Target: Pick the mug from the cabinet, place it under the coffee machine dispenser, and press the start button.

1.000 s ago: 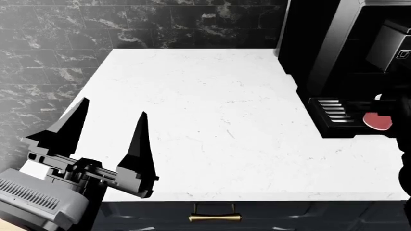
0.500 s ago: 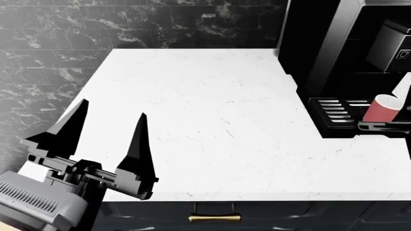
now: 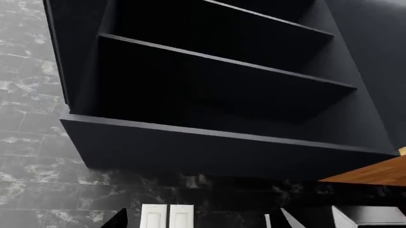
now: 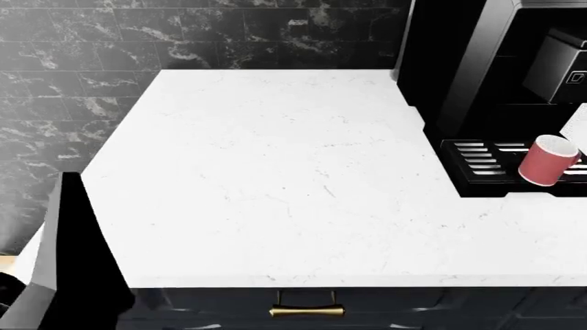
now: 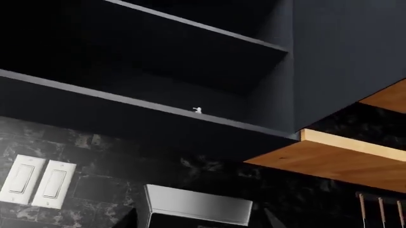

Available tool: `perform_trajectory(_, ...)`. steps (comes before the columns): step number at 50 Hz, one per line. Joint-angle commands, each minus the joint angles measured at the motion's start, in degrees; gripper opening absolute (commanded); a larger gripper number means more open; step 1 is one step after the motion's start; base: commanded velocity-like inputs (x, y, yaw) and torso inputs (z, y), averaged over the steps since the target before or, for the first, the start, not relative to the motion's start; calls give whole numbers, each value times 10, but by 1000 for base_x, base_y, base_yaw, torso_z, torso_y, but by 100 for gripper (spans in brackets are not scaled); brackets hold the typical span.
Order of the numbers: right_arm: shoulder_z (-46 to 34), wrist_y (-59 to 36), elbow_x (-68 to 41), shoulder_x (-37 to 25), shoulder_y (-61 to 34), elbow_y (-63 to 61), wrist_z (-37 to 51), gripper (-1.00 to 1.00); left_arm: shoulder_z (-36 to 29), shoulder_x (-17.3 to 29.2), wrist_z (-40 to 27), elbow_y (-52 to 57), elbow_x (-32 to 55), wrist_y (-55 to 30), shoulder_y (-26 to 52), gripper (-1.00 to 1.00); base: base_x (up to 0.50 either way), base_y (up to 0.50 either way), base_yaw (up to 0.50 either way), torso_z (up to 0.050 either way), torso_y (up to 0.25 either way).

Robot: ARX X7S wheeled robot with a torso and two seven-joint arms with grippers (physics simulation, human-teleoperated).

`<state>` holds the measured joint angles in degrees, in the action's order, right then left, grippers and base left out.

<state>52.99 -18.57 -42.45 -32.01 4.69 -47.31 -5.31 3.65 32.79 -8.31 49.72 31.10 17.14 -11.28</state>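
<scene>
White marble counter (image 4: 275,179) is seen; the mug (image 4: 548,160) is upright on the drip tray (image 4: 477,161). Neither gripper's opening can be told.

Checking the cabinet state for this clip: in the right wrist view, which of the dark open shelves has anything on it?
The lower shelf: a tiny pale object sits at its front edge. The shelf above it shows nothing visible, though its interior is very dark.

The red mug (image 4: 546,161), white inside with a pale rim, stands upright on the slotted drip tray (image 4: 477,159) of the black coffee machine (image 4: 477,62), its mouth turned up. The dispenser (image 4: 556,65) overhangs it, just above. No jaws touch the mug.
</scene>
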Motion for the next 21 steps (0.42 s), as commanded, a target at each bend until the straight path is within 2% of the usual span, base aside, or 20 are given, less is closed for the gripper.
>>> perform_trajectory(1, 154, 69, -137, 34, 43, -46, -50, 100, 83, 8, 51, 44, 19, 131, -114, 100, 0, 0, 0, 0, 0)
perform_trajectory(10, 203, 113, -260, 48, 52, -43, -77, 100, 100, 26, 94, 57, 121, 223, -172, 100, 0, 0, 0, 0, 0)
perform_trajectory(17, 226, 133, -325, 53, 62, -39, -96, 100, 81, 37, 126, 48, 167, 259, -169, 100, 0, 0, 0, 0, 0)
perform_trajectory(21, 254, 158, -403, 65, 74, -38, -128, 100, 80, 43, 149, 54, 199, 289, -187, 100, 0, 0, 0, 0, 0)
